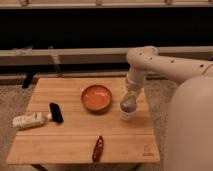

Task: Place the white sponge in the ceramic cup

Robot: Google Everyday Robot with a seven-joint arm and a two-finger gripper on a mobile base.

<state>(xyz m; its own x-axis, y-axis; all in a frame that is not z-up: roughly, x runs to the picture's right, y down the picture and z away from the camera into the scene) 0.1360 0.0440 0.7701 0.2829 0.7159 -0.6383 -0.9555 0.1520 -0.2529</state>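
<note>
The small white ceramic cup [127, 115] stands on the wooden table [70, 142], to the right of the orange bowl [96, 97]. My gripper [128, 103] points down directly over the cup, well above its rim, and hides most of its opening. I cannot make out a white sponge at the gripper or in the cup; it may be hidden there.
A whitish oblong object [29, 120] lies at the table's left edge with a black object [55, 112] beside it. A dark red object [98, 148] lies near the front edge. A dark wall and a ledge run behind the table.
</note>
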